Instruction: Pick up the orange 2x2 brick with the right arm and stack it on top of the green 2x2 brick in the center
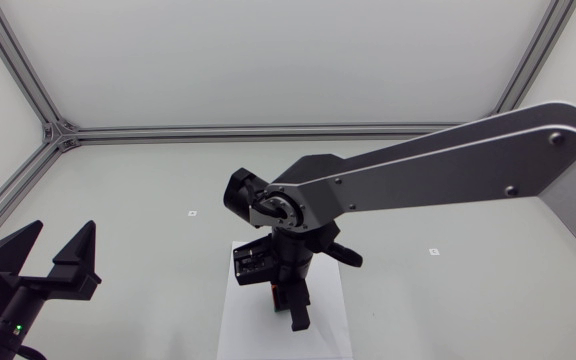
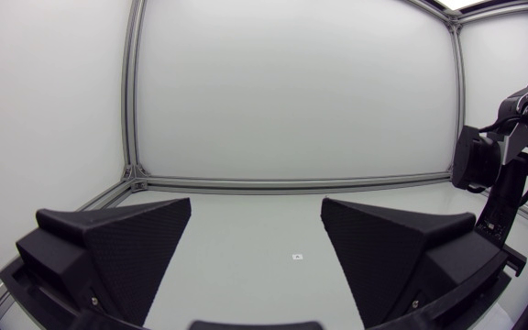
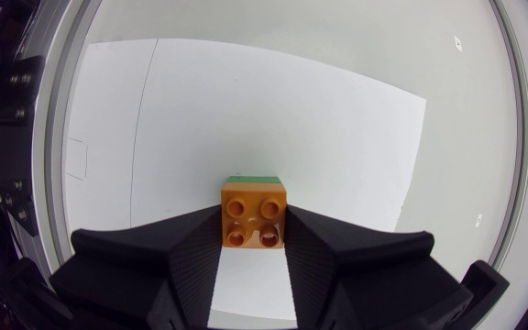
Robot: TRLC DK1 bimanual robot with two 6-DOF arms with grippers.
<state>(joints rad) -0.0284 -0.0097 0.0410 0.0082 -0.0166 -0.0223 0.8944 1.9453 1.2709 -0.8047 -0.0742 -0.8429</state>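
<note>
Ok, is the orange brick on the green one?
Above it: only an edge of the green brick shows past the orange brick, shut in the right gripper. Seated or not, cannot tell.

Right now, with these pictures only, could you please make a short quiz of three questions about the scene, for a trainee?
1. True or false: the left end effector is shut on a brick.
2. The right end effector grips the held brick from two sides. Its colour? A blue, B orange, C red.
3. Fill in: the second brick, of which only an edge shows just ahead of the held one, is ____.
Key: 1 false; 2 B; 3 green.
</note>
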